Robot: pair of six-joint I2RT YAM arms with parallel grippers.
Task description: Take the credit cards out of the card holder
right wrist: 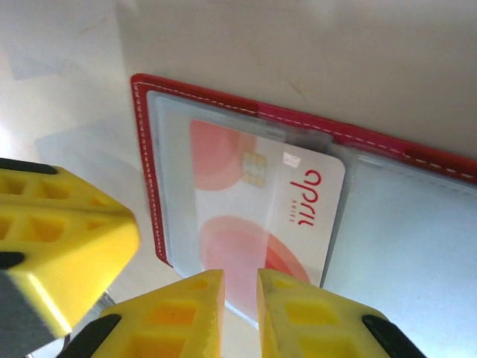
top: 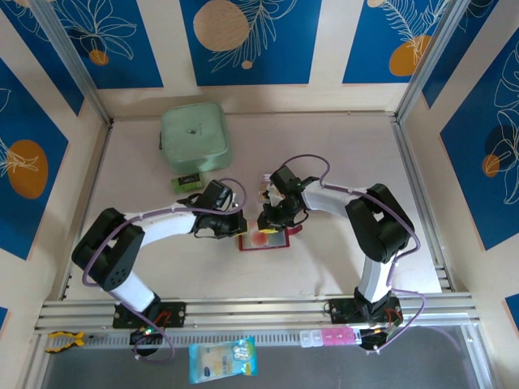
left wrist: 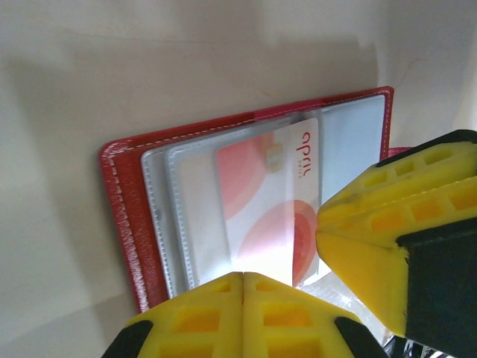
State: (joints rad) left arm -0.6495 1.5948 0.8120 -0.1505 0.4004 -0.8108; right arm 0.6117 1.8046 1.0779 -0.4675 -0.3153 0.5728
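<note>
Card holder (left wrist: 123, 224) lies open flat on the table (left wrist: 223, 67), clear sleeves (left wrist: 179, 216) facing up. The whitish credit card (right wrist: 261, 216) with red circles sits in a sleeve. Its long axis runs straight away from both sets of fingertips, with its near short end at them. Left gripper (left wrist: 242, 298): jaws nearly closed, probably pinching something thin, at the sleeves' near edge. Right gripper (right wrist: 240, 302): jaws narrow, card end at the gap; not pinched.
</note>
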